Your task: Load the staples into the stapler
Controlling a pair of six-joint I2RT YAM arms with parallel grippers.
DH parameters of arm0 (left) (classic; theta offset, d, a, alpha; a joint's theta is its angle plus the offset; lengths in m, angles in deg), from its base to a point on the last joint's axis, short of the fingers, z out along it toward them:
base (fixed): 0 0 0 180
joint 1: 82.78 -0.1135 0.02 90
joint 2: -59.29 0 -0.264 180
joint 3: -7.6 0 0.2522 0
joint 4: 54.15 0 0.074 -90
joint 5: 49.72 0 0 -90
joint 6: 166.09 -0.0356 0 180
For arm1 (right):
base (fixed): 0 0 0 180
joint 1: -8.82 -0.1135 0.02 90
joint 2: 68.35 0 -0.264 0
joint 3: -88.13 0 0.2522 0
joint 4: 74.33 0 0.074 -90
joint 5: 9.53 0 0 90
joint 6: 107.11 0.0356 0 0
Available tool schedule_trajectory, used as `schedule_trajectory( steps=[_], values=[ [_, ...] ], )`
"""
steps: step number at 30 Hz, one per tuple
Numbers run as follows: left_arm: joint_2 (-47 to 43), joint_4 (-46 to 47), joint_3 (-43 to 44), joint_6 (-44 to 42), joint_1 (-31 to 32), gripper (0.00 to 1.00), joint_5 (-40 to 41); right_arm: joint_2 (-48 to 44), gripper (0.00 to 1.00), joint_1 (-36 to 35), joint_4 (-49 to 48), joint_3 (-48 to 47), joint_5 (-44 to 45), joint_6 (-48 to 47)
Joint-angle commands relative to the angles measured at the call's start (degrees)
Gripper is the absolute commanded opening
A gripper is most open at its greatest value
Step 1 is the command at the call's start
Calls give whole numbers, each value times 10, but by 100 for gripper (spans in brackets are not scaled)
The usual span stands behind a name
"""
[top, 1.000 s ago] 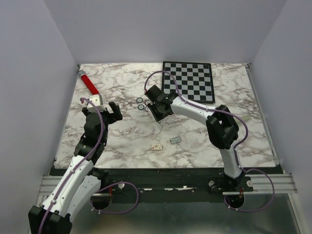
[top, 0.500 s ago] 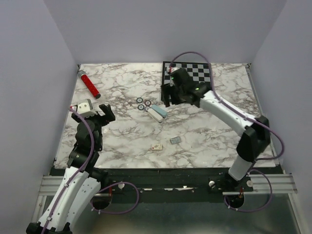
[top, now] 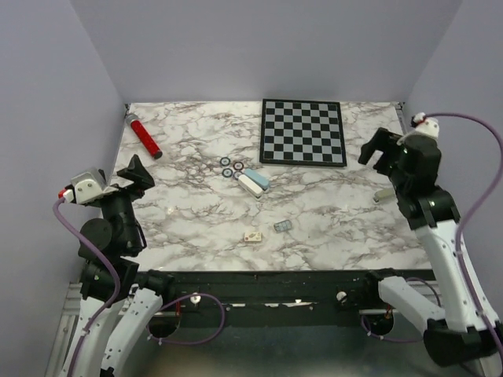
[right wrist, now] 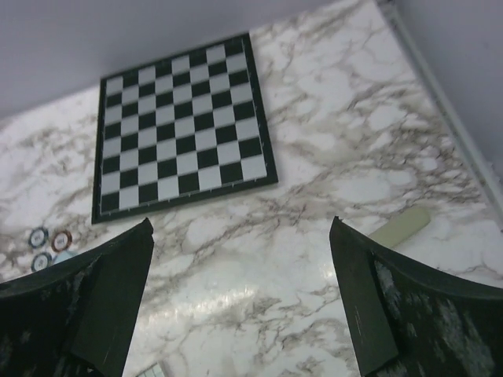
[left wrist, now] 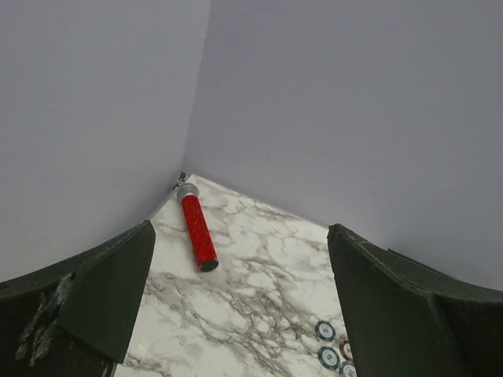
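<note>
The stapler (top: pixel 253 181) lies near the middle of the marble table, its light blue and white parts side by side, with no gripper near it. The staples (top: pixel 283 226), a tiny teal-grey strip, lie closer to the front edge; a corner of the staples (right wrist: pixel 153 371) shows at the bottom of the right wrist view. My left gripper (top: pixel 135 174) (left wrist: pixel 240 314) hangs open and empty over the table's left side. At the right side my right gripper (top: pixel 377 153) (right wrist: pixel 240 306) is raised, open and empty.
A small cream box (top: pixel 252 236) lies left of the staples. Poker chips (top: pixel 228 167) (left wrist: pixel 326 353) sit just left of the stapler. A red tube (top: pixel 145 135) (left wrist: pixel 198 233) lies far left. A chessboard (top: pixel 302 132) (right wrist: pixel 181 126) is at the back, a white bar (top: pixel 383 195) (right wrist: pixel 401 225) at the right.
My right gripper opened, left the stapler on the table and swung away to the right side. My left arm drew back toward the left edge, still open.
</note>
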Motion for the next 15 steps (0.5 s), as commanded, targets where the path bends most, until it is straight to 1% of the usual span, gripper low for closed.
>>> schedule_trajectory(
  steps=[1, 2, 6, 9, 15],
  values=[
    [21, -2, 51, -48, -4, 99, 32, -113, 100, 2, -71, 44, 95, -24],
    [24, 9, 58, -50, -3, 99, 33, -154, 100, 1, -81, 64, 102, -34],
    [28, 37, 64, -64, -3, 99, 35, -231, 100, 1, -126, 107, 120, -63],
    [37, 50, 65, -72, -4, 99, 33, -262, 100, 1, -151, 121, 125, -87],
    [50, 79, 58, -66, -4, 99, 29, -273, 100, 1, -160, 124, 133, -104]
  ],
)
